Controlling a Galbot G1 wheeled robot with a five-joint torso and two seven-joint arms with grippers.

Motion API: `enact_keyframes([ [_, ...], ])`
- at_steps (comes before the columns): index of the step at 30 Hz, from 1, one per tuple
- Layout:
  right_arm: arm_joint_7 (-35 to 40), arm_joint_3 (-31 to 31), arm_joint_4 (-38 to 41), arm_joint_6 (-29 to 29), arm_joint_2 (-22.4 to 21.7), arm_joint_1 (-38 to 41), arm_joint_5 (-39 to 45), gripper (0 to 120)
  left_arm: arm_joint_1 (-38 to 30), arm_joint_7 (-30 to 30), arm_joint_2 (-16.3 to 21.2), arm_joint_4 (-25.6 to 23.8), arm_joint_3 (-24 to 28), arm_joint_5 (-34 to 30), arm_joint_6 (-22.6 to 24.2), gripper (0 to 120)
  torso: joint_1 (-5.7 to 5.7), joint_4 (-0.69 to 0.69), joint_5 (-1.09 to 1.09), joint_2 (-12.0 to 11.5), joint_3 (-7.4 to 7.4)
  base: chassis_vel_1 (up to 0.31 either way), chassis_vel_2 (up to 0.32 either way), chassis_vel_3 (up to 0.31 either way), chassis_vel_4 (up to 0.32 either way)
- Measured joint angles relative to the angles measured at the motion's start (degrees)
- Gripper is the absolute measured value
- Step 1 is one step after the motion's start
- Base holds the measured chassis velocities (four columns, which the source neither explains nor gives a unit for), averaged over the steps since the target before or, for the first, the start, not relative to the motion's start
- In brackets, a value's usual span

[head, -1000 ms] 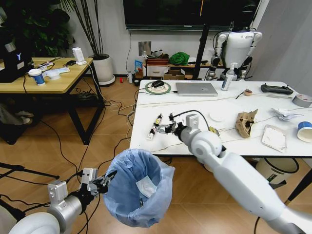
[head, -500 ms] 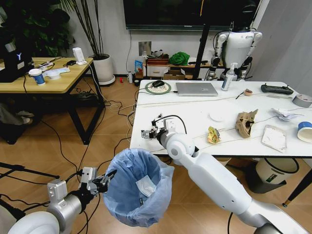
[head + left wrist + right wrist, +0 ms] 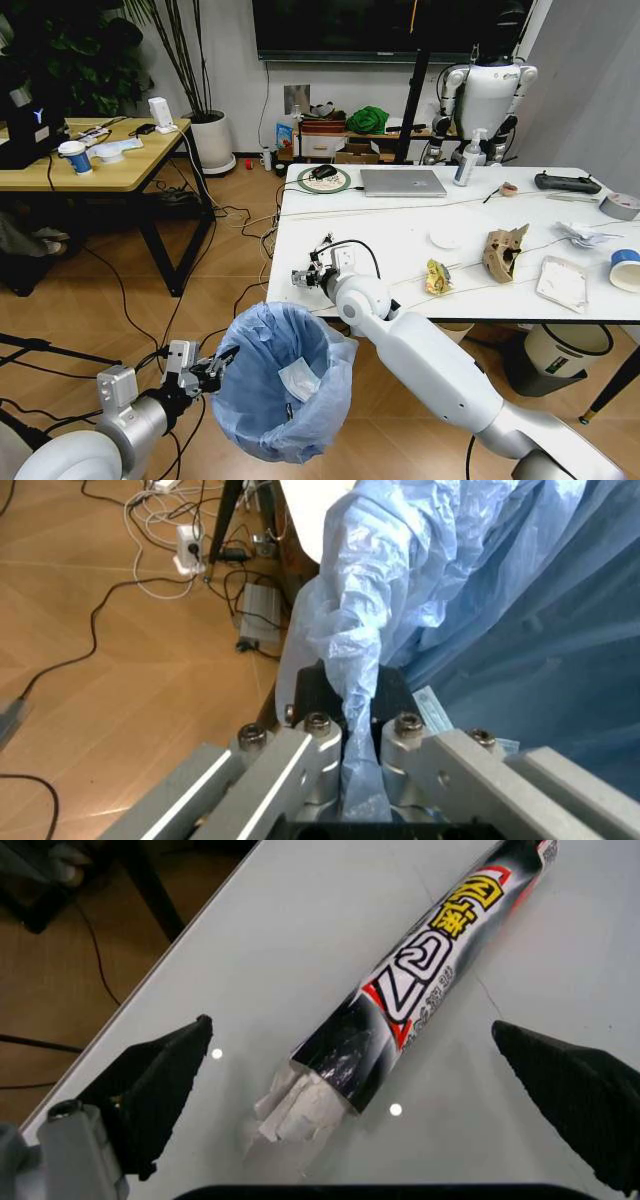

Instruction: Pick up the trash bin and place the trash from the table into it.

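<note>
**Left gripper pinches the bin liner while the right gripper spreads over a black wrapper**

At about 7 o'clock in the head view, the left gripper [image 3: 222,366] is closed tight on the rim of the trash bin [image 3: 283,390], which sits low in front of the robot, off the near edge of the table [image 3: 400,235] and below it. In the left wrist view the two metal fingers [image 3: 310,750] clamp a bunched fold of the light-blue bag liner [image 3: 360,622] between them. A disposable face mask lies inside the bin.

Just above the bin, toward 12 o'clock from it, the right gripper [image 3: 305,277] reaches over the table's near left corner. Its jaws stand wide apart and hold nothing. In the right wrist view the black fingertips [image 3: 160,1080] sit on either side of a black stick wrapper [image 3: 420,982] with red, yellow and white print, lying flat on the tabletop between them and touching neither.

Farther toward 3 o'clock the rest of the litter lies along the table: a yellow snack wrapper [image 3: 437,276], a brown cardboard piece [image 3: 503,251], a white flat packet [image 3: 563,283], a white paper wad [image 3: 583,234], and a blue-and-white paper cup [image 3: 626,269] at the far right edge.
</note>
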Motion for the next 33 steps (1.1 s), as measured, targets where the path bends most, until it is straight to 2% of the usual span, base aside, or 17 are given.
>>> enact_keyframes([
  [3,-0.5,0.0,0.0,0.4,-0.3,0.0,-0.7,87,-0.1,0.0,-0.1,0.0,0.0,0.0,0.0,0,0.0,0.0,0.0,0.0,0.0,0.0,0.0,0.0,0.0],
  [4,-0.5,0.0,0.0,0.4,-0.3,0.0,-0.7,87,-0.1,0.0,-0.1,0.0,0.0,0.0,0.0,0,0.0,0.0,0.0,0.0,0.0,0.0,0.0,0.0,0.0],
  [7,-0.6,-0.2,0.1,0.6,-0.5,-0.1,-1.1,77,-0.3,0.1,-0.1,0.2,0.1,0.0,0.0,0,0.0,0.0,0.0,0.0,-0.01,0.0,0.0,0.0,0.0],
  [9,-0.7,-0.4,0.1,0.9,-0.5,-0.1,-1.6,64,-0.6,0.1,0.0,0.3,0.1,-0.1,0.0,0,0.0,0.0,0.0,0.0,-0.01,0.0,0.0,0.0,0.0],
  [12,-0.7,-0.6,0.0,0.9,-0.6,-0.1,-1.9,57,-0.8,0.1,0.0,0.4,0.2,-0.2,-0.1,0,0.0,0.0,0.0,0.0,-0.01,0.0,0.0,0.0,0.0],
  [17,-0.8,-1.0,0.0,0.9,-0.8,0.0,-2.0,35,-0.9,0.1,0.0,0.5,0.2,-0.3,-0.1,0,0.0,0.0,0.0,0.0,-0.01,0.0,0.0,0.0,0.0],
  [21,-0.8,-1.1,0.0,0.9,-1.0,0.1,-2.1,25,-1.1,0.1,0.0,0.6,0.3,-0.3,-0.1,0,0.0,0.0,0.0,0.0,-0.01,0.0,0.0,0.0,0.0],
  [24,-0.8,-0.9,0.1,1.0,-1.3,0.2,-2.1,11,-1.3,0.2,-0.1,0.7,0.5,-0.4,-0.1,0,0.0,0.0,0.0,0.0,0.0,0.0,0.0,0.0,0.0],
  [29,-0.8,-0.7,0.6,1.3,-2.0,0.1,-2.1,0,-1.4,0.3,-0.2,0.8,0.7,-0.3,-0.1,0,0.0,0.0,0.0,0.0,0.0,0.0,0.0,0.0,0.0],
  [30,-1.1,-0.2,1.1,1.8,-2.3,0.0,-2.1,0,-1.6,0.3,-0.3,0.9,0.8,-0.3,-0.1,0,0.0,0.0,0.0,0.0,0.0,0.0,0.0,0.0,0.0],
  [31,-5.3,2.4,3.0,6.2,-3.2,-0.8,-1.2,0,-1.8,0.3,-0.4,1.1,1.0,-0.2,-0.1,0,0.0,0.0,0.01,0.0,0.0,0.0,0.0,0.0,0.0],
  [33,-10.3,3.5,5.5,10.7,-5.4,-1.2,-0.8,0,-1.8,0.3,-0.5,1.1,1.0,-0.2,-0.1,0,0.0,0.02,0.02,0.0,0.0,0.0,0.0,0.0,0.0],
])
